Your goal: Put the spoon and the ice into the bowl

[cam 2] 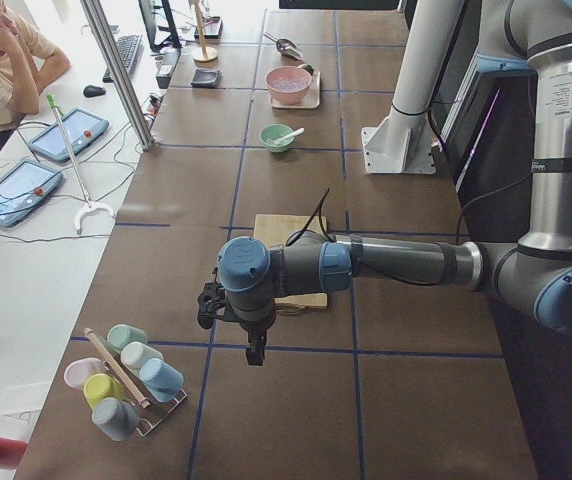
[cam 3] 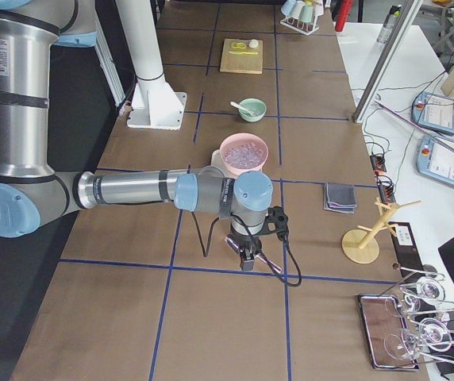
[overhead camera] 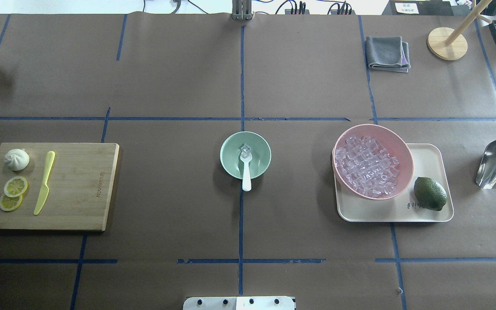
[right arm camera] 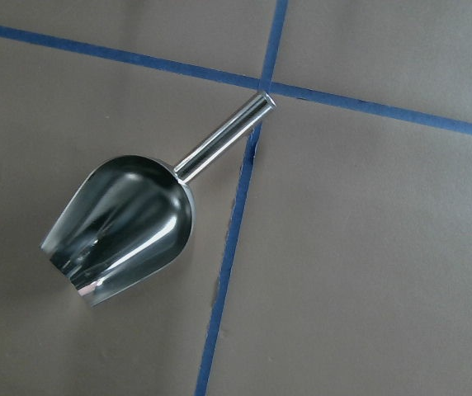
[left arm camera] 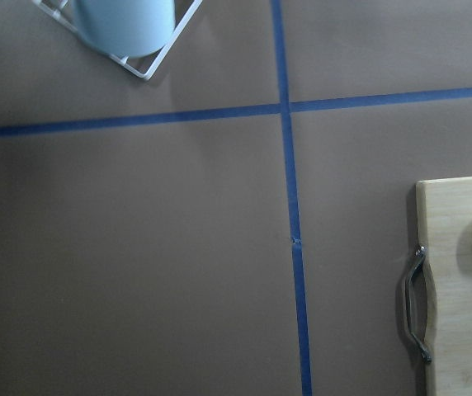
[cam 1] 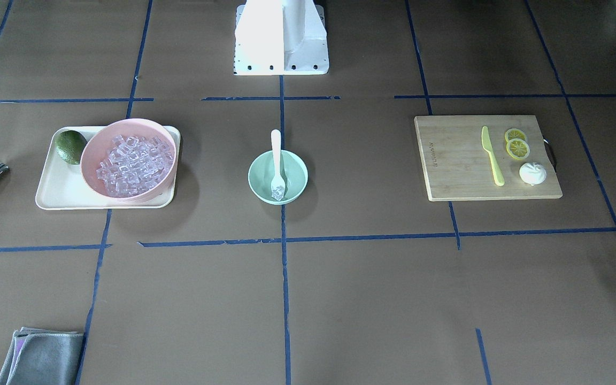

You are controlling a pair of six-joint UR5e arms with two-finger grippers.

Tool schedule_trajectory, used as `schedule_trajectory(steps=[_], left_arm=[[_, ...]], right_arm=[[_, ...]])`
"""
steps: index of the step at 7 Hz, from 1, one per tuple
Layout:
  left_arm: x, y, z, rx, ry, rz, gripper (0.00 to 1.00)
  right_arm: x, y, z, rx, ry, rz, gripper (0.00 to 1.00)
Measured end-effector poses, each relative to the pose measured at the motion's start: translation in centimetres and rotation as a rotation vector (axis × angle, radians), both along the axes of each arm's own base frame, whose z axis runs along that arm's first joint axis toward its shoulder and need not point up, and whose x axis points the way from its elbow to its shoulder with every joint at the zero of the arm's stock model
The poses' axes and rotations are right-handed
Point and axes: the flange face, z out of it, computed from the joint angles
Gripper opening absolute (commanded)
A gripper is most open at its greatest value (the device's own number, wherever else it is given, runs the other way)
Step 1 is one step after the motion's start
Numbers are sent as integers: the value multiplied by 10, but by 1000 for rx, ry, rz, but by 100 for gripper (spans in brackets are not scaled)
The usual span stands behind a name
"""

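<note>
The mint-green bowl (overhead camera: 230,157) stands at the table's middle, also in the front view (cam 1: 297,174). The white spoon (overhead camera: 246,174) lies in it, scoop inside and handle over the rim toward the robot (cam 1: 276,147). One clear ice cube (overhead camera: 245,150) sits on the scoop in the bowl (cam 1: 278,193). Both arms are away from it. The left gripper (cam 2: 255,352) hangs over the table's left end, past the cutting board. The right gripper (cam 3: 247,259) hangs over the right end near the metal scoop. I cannot tell whether either is open or shut.
A pink bowl (overhead camera: 405,157) full of ice cubes and a green fruit (overhead camera: 429,193) sit on a cream tray (overhead camera: 429,215). A metal scoop (right arm camera: 125,227) lies to its right. A cutting board (overhead camera: 80,185) holds a yellow-green knife (overhead camera: 44,183), lemon slices and a white bun. A grey cloth (overhead camera: 388,53) lies far right.
</note>
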Motion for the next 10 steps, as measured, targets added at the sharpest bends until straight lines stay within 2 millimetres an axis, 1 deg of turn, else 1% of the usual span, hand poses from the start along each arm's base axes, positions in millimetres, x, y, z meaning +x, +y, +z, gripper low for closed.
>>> schedule_trajectory(steps=[1, 3, 5, 7, 8, 10], left_arm=[[1, 2, 4, -21, 1, -10, 100], [3, 3, 7, -27, 3, -10, 100], [5, -1, -1, -21, 7, -29, 100], [11, -8, -8, -12, 4, -98, 100], [15, -7, -3, -1, 1, -110, 100], [22, 10, 11, -5, 17, -106, 100]], right_arm=[[0, -5, -5, -8, 0, -10, 99], [0, -5, -5, -18, 0, -18, 99], [-1, -2, -2, -23, 1, -21, 99], [-1, -1, -1, -12, -1, -34, 99], [-1, -2, 0, -11, -2, -38, 99], [-1, -3, 0, -11, -2, -40, 99]])
